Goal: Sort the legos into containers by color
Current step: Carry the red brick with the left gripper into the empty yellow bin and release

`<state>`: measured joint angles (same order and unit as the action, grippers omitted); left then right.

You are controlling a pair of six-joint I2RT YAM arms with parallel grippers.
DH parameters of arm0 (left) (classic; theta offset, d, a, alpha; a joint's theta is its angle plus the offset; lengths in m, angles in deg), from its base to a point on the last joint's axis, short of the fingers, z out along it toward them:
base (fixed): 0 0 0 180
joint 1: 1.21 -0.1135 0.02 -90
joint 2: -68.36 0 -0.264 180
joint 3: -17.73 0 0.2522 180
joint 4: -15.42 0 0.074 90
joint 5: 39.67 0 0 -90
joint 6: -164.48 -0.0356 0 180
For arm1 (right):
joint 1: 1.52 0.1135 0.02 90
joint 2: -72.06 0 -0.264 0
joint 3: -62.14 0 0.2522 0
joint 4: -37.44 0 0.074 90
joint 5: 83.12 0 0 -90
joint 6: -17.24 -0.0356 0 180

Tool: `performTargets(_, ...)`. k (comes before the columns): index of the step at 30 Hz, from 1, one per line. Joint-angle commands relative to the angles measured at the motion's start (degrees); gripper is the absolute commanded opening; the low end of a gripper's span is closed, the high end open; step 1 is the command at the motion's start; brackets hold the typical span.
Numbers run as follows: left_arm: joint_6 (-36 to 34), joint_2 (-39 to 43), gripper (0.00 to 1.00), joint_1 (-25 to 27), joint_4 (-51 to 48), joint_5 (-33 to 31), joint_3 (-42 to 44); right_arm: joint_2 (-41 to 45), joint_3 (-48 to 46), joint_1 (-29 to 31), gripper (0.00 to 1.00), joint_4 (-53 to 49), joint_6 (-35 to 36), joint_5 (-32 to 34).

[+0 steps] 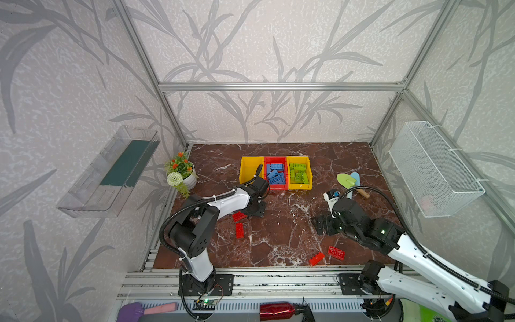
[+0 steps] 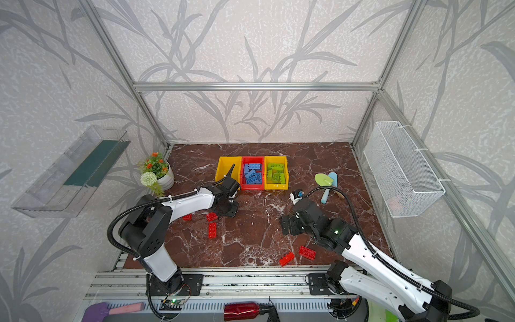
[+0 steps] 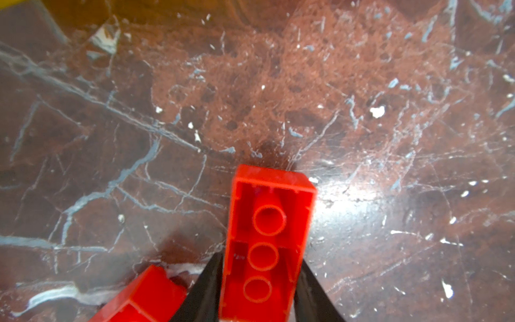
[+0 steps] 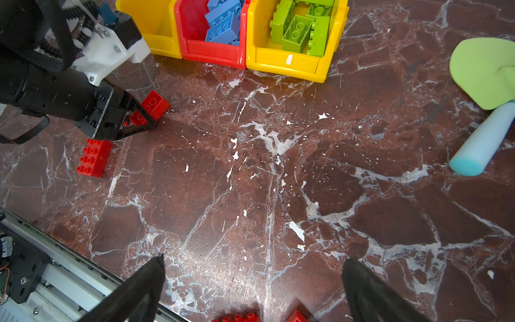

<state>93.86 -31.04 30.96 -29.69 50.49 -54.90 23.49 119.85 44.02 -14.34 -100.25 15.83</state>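
So the red brick [image 3: 267, 237] is sitting right between the two black fingers [image 3: 206, 290] of the left gripper [image 4: 145, 120]. Its hollow underside faces the wrist camera, and the fingers press against its long sides, so that gripper is clamped shut on it. The brick pokes out past the fingertips and its far end is right down by the marble tabletop [image 1: 278, 228]. I honestly can't tell if it's lifted clear or touching. It's in front of the left-hand yellow bin [image 1: 250, 170], near it but apart. A studs-up red brick [image 4: 94, 157] lies flat on the marble just beside the gripper body. Next to that yellow bin is the red bin [image 1: 276, 187] with the blue bricks [image 1: 276, 174] in it, then a second yellow bin [image 1: 299, 186] holding the green bricks [image 1: 299, 172]; all three bins touch side by side. Two more red bricks [image 1: 316, 258] [image 1: 336, 252] lie near the front edge, well apart from the held one. The right gripper [image 4: 253, 262] hangs over bare marble with its jaws spread wide and nothing between them.
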Motion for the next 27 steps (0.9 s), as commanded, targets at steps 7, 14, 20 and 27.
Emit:
performTargets(7, 2.5, 1.1, 0.24, 0.2, -6.4, -3.0, -6.7, 0.7, -0.3, 0.2, 0.99, -0.3, 0.2, 0.2)
performTargets(14, 4.2, 2.0, 0.23, 0.2, -12.6, -10.9, -16.1, 0.7, 0.2, 0.1, 0.99, 0.3, 1.1, 0.2)
performTargets(20, 3.4, -6.2, 0.24, -2.0, -17.8, -14.7, -29.6, -0.1, 1.2, -0.9, 0.99, 1.0, 2.5, -0.7)
performTargets(27, 2.8, -16.8, 0.25, -5.9, -21.4, -12.3, -44.5, -1.0, 1.5, -4.0, 0.99, 1.7, 4.2, -3.7)
